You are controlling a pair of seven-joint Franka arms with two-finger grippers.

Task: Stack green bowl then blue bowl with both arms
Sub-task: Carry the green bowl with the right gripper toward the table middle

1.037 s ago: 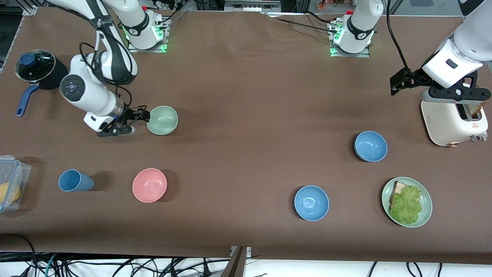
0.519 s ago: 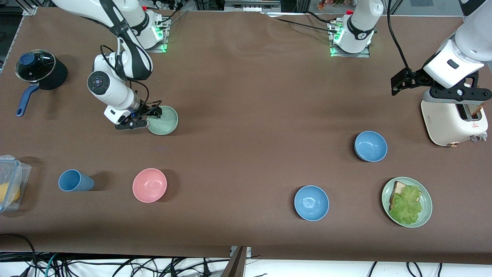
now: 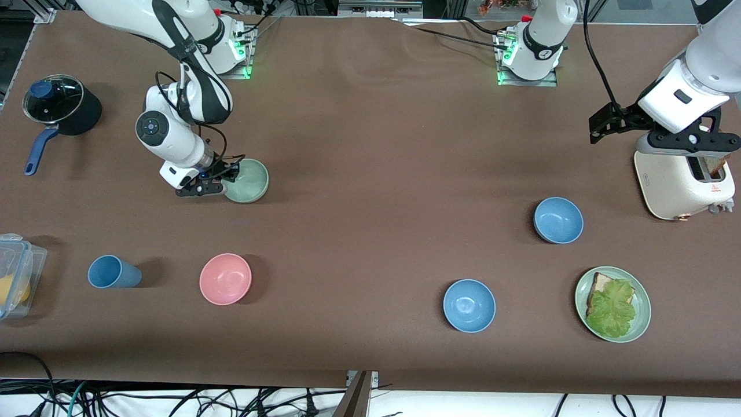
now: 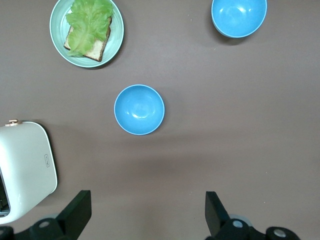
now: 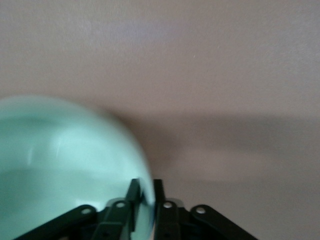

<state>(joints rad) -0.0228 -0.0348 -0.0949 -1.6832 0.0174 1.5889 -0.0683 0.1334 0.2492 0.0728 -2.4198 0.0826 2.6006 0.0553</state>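
Right gripper (image 3: 223, 180) down at the small matte sage-green bowl (image 3: 249, 180), fingers clamped on its rim. Left gripper (image 3: 689, 142), fingers wide apart, hangs over the cream toaster (image 3: 680, 188). Nearest sky-blue bowl (image 3: 558, 220) sits just beside that toaster, toward the front camera.

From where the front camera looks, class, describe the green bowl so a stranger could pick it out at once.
Start at the black pot toward the right arm's end of the table, then move along to the right gripper. Its fingers are shut on the rim of the green bowl. It is the only sage-green bowl: the pink bowl lies nearer the camera, and the green plate is flatter and carries food.
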